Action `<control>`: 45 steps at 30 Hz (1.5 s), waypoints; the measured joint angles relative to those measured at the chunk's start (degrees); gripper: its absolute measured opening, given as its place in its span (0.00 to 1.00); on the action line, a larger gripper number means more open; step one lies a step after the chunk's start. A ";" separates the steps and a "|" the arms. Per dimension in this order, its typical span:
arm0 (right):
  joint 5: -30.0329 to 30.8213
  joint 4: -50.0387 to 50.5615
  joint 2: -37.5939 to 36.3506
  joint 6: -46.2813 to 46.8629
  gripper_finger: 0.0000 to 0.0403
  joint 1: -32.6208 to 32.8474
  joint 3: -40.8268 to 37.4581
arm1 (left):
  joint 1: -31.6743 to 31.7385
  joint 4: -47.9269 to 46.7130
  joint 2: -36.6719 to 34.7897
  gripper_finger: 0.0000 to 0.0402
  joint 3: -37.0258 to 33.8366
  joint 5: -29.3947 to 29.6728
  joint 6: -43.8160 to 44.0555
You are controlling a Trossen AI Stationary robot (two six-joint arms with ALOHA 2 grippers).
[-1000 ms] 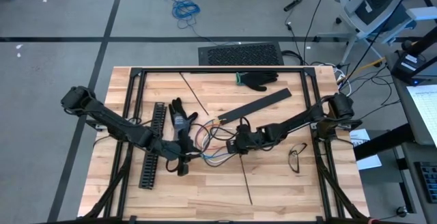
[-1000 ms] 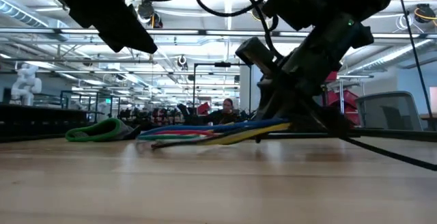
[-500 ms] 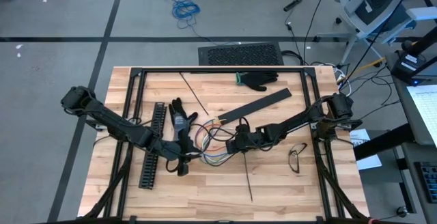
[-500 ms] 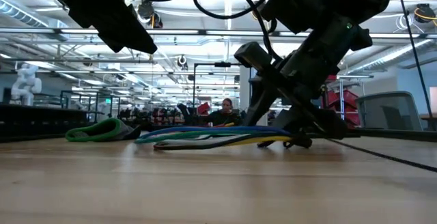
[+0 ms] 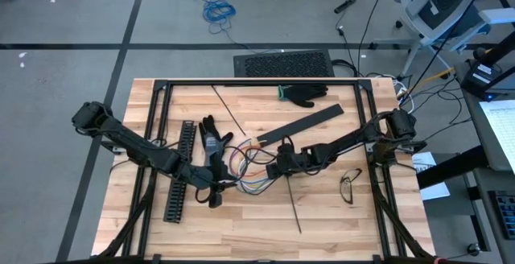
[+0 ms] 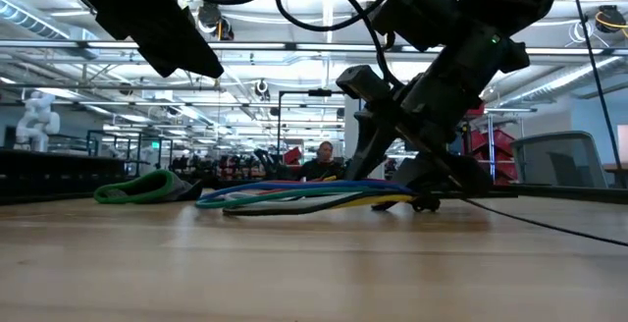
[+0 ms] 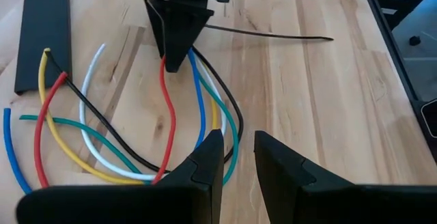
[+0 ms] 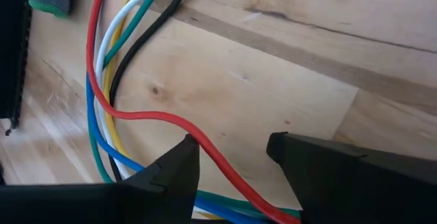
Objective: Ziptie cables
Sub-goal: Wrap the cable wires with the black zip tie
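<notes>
1. The right gripper (image 8: 232, 159) hangs low over the cables (image 5: 251, 175), fingers spread apart, the red strand running between them, nothing pinched
2. The left gripper (image 7: 237, 157) hovers above the bundle's other end, fingers part open, holding nothing
</notes>
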State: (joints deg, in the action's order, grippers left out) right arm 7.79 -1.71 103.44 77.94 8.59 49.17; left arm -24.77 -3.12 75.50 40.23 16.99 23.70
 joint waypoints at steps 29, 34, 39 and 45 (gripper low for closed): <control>2.74 1.23 -2.03 0.03 0.48 -4.25 -0.33 | -0.79 0.05 0.02 0.20 0.04 -1.92 2.91; -1.61 1.35 -2.05 1.87 0.48 -1.87 -0.28 | -0.74 0.05 0.02 0.20 0.04 -1.92 2.94; -1.74 1.35 -2.08 6.02 0.48 1.34 -0.26 | -0.75 0.05 0.02 0.20 0.04 -1.92 2.93; 2.41 3.24 -2.11 6.91 0.48 3.70 -0.20 | -0.76 0.06 0.02 0.20 0.04 -1.90 2.93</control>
State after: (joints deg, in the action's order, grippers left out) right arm 10.20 1.52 101.33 84.85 12.29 48.97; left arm -25.53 -3.06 75.53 40.27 15.09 26.63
